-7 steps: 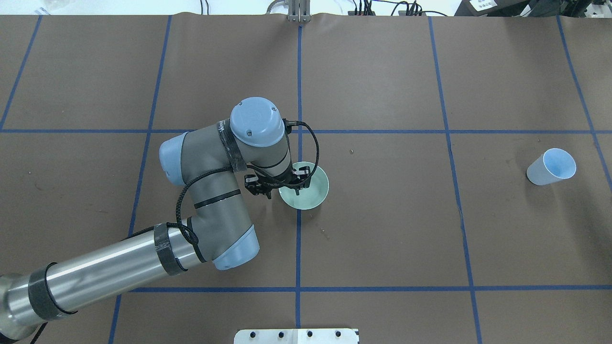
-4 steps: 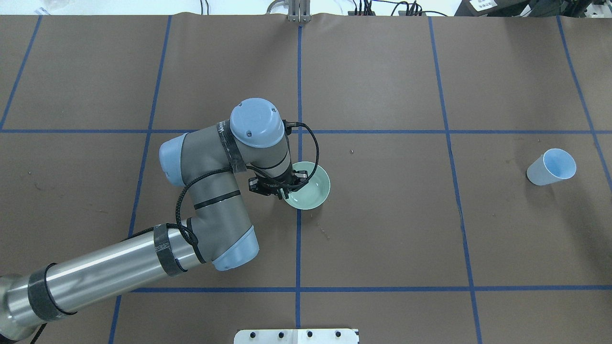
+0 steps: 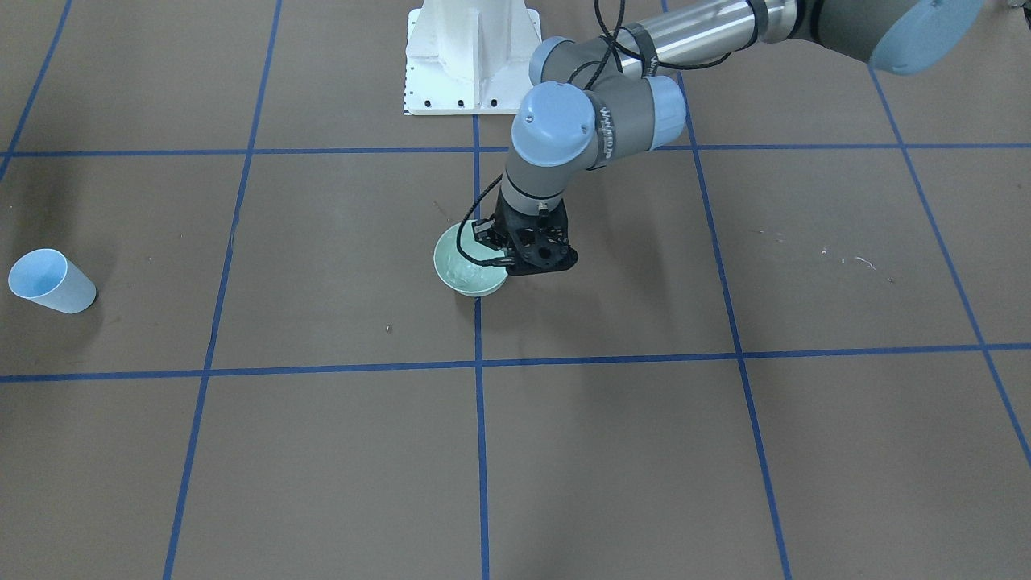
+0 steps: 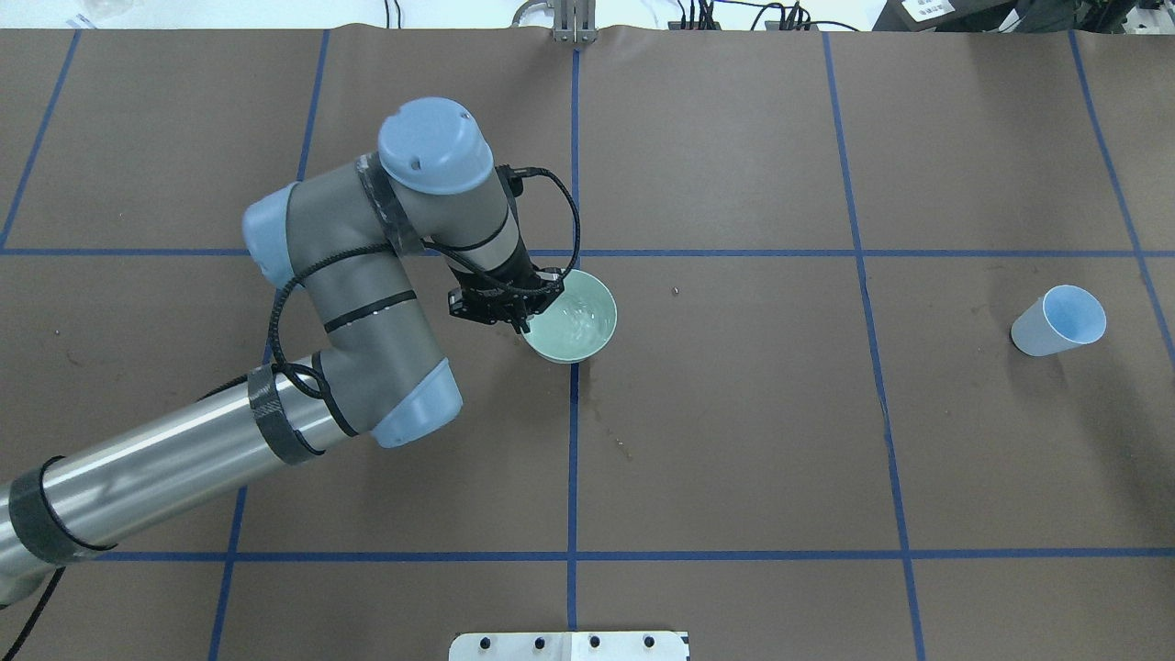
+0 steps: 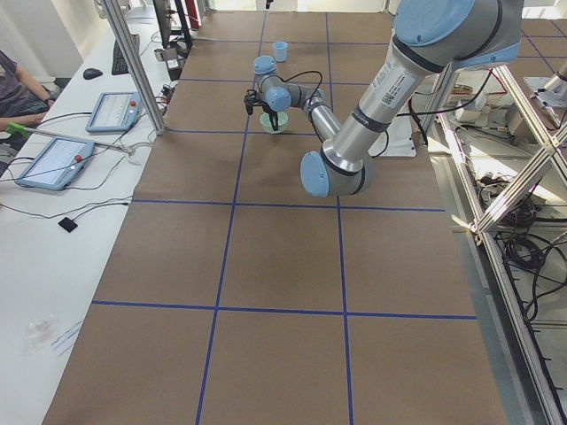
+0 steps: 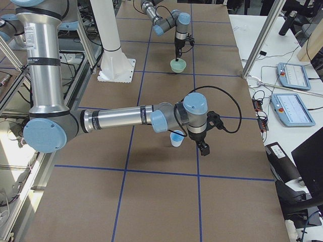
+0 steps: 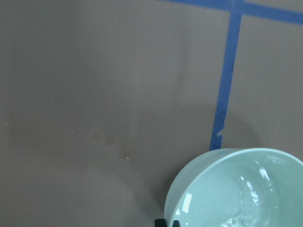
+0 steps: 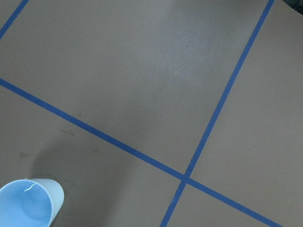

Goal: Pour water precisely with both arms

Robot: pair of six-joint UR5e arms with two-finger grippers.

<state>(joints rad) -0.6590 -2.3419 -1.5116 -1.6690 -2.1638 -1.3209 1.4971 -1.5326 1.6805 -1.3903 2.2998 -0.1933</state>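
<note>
My left gripper (image 4: 521, 310) is shut on the near-left rim of a pale green bowl (image 4: 574, 321), which looks raised slightly off the brown table (image 4: 734, 441). White glints of water (image 4: 586, 317) shimmer inside the bowl (image 7: 236, 194); the front view shows the same grip on the bowl (image 3: 465, 274) by the left gripper (image 3: 501, 256). A light-blue cup (image 4: 1057, 321) stands far right. My right gripper (image 6: 203, 146) shows only in the right side view, beside the cup (image 6: 176, 137); it is open. The right wrist view looks down on the cup (image 8: 28, 205).
A white pedestal (image 3: 471, 56) stands at the robot's edge of the table. Damp marks (image 4: 601, 404) stain the paper near the bowl. Blue tape lines grid the table. A seated person (image 5: 13, 84) and tablets (image 5: 55, 161) are at a side desk.
The left gripper's fingers closed on the bowl's rim, then the arm carried the bowl up and toward the far left. The cup has stayed put.
</note>
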